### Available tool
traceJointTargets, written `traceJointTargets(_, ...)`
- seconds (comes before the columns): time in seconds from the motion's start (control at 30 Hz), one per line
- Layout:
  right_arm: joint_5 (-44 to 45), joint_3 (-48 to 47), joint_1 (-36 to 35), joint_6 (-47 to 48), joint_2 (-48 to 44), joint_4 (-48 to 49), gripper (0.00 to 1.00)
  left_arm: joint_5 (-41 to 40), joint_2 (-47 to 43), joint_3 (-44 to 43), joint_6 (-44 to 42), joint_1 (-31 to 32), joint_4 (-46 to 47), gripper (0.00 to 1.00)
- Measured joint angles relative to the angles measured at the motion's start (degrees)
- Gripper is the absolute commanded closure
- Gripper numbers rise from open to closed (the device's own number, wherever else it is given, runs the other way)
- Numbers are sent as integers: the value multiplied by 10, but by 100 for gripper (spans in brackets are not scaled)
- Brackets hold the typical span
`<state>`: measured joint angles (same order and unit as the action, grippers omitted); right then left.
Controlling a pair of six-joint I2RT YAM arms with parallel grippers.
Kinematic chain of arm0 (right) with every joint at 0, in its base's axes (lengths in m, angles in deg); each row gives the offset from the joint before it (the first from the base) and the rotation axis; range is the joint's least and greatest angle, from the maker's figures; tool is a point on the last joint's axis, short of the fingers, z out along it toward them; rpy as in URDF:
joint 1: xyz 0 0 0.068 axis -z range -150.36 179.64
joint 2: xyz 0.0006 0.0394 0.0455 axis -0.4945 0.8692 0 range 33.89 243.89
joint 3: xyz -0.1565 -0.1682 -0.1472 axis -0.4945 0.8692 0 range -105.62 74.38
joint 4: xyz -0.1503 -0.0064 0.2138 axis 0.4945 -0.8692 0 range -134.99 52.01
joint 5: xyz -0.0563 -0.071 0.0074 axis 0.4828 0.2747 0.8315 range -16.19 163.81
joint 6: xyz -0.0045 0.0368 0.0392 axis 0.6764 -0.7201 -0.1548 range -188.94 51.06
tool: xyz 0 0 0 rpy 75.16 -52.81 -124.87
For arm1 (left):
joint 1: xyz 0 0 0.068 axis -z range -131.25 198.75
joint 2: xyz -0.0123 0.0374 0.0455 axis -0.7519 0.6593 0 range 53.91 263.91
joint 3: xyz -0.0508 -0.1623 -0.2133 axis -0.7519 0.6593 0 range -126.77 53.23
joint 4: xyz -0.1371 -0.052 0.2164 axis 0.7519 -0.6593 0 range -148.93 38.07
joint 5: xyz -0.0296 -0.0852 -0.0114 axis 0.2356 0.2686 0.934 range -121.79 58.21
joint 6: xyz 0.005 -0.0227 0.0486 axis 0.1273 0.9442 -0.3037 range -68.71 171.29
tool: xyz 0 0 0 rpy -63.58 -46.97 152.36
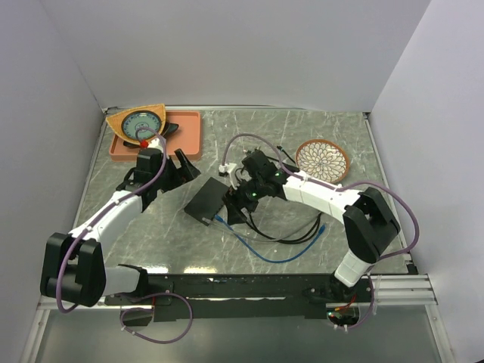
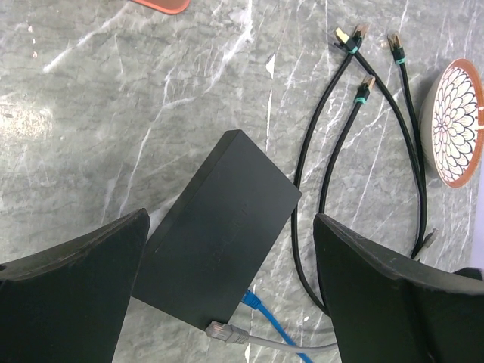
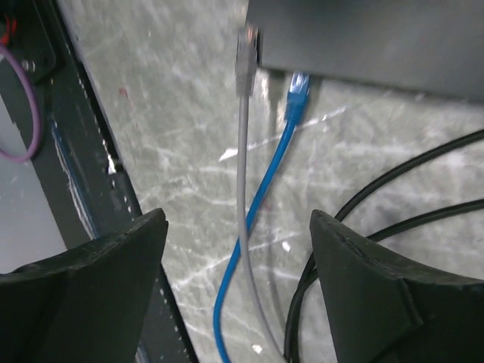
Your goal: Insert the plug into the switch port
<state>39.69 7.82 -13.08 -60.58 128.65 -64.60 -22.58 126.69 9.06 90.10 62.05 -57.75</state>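
Observation:
The flat black switch box [image 1: 208,200] lies mid-table; it also shows in the left wrist view [image 2: 219,234] and the right wrist view [image 3: 370,38]. Its ports face the near side. A blue plug [image 2: 253,300] sits in the box's near edge. The grey plug [image 3: 246,57] lies with its clear tip against the box's corner, its whole body showing [image 2: 225,333]. My right gripper [image 3: 238,219] is open, with the grey cable [image 3: 242,189] running loose between its fingers. My left gripper [image 2: 231,219] is open and empty above the box.
Several black cables with gold plugs [image 2: 355,91] loop right of the box. A patterned bowl [image 1: 323,160] stands at the back right. An orange tray [image 1: 185,134] with a dish stands at the back left. The blue cable [image 1: 280,257] curls toward the front rail [image 3: 83,174].

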Motion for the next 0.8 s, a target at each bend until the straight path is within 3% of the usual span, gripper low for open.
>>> traceJointTargets(0.3,45,-54,-53,-13,49,24,19,8,2,5,6,-9,-5,4)
traceJointTargets(0.57,110,-56,-108,-15,78,33,25,79,23,24,31,-66,13,4)
traceJointTargets(0.63,128,-56,-115,-15,81,37,31,96,34,31,37,-77,19,4)
traceJointTargets(0.8,182,-55,-130,-26,97,60,37,127,49,38,42,-90,21,4)
